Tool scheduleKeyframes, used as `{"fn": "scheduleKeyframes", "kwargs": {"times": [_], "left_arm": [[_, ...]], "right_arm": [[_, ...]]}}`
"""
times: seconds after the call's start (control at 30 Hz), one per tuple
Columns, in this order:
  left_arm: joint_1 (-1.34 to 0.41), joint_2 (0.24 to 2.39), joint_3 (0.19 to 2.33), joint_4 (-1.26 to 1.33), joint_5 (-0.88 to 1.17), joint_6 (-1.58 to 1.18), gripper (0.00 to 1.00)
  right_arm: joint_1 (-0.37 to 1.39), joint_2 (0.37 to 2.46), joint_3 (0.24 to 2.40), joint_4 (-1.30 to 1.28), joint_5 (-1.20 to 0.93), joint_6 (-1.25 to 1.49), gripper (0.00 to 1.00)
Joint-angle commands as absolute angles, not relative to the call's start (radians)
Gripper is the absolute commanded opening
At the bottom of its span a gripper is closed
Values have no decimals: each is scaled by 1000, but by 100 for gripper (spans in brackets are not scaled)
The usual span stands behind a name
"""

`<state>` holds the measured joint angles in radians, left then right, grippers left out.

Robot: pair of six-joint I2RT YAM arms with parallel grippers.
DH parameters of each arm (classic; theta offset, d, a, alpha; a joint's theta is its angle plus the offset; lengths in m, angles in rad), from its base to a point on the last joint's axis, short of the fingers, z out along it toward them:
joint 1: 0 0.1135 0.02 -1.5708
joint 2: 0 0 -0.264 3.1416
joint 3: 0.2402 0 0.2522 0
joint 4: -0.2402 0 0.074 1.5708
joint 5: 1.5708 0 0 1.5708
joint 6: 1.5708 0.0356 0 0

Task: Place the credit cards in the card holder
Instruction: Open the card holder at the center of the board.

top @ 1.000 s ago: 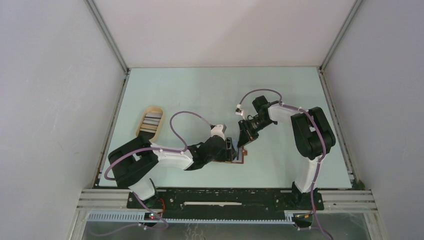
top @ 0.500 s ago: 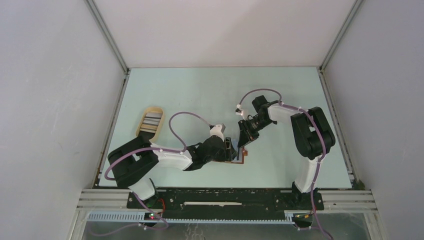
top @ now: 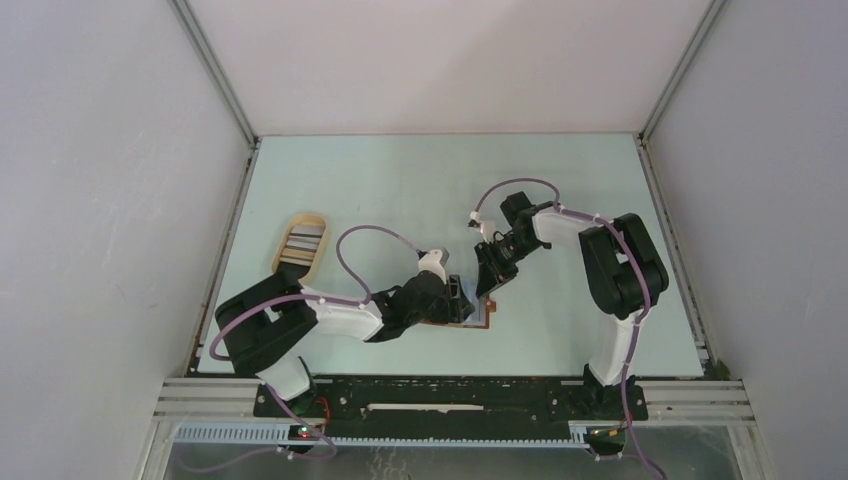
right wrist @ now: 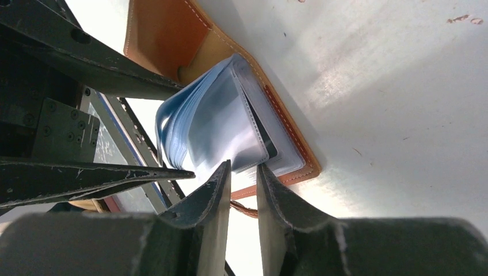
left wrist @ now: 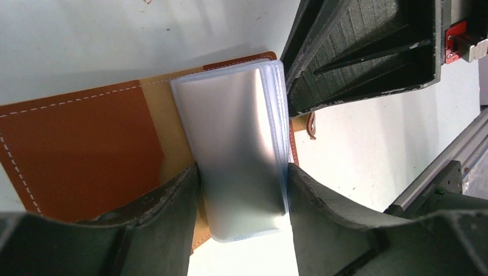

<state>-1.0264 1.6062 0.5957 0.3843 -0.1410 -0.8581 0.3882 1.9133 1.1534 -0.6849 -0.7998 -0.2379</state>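
Card holder: it lies open at lower centre of the top view, between the two claws. Its brown cover is flat on the table, and its clear sleeve stack rises off the cover.
Just changed: over the last second the right gripper has edged toward the upper left of the top view. The left gripper has hardly moved. The card holder has stayed where it was.
Left gripper: its fingers are spread wide, one on each side of the sleeve stack and close against it. You cannot tell whether they are squeezing it.
Right gripper: it is nearly closed, with a thin slit left between the fingers. It holds no card, and one sleeve's corner sits right at its tips.
Credit cards: pale and grey strips that look like cards lie in the oval tray, left of centre and well apart from the holder.
Meaning for you: the small shifts read as work on spreading the sleeves, not as loading. With neither claw carrying a card, you will probably still need a trip to the tray.
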Motion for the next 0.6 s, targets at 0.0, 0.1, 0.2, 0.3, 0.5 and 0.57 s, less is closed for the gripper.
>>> {"fn": "scheduleKeyframes", "kwargs": {"times": [0.0,0.1,0.2,0.3,0.5,0.57], "left_arm": [[-1026,1600,571,374,-85,-877,61],[-1024,1602,570,374,-84,-878,61],[-1021,1595,562,371,-96,-891,58],[-1020,1587,556,367,-108,-899,56],[-1019,1579,547,373,-116,-912,50],[-1019,1578,543,375,-117,-915,49]], "right_arm": [[400,1909,1181,-673,-770,-251,31],[402,1901,1182,-673,-769,-253,31],[400,1890,1182,-676,-762,-258,32],[394,1866,1181,-680,-758,-269,32],[365,1778,1184,-703,-746,-319,40],[357,1739,1184,-715,-747,-338,44]]}}
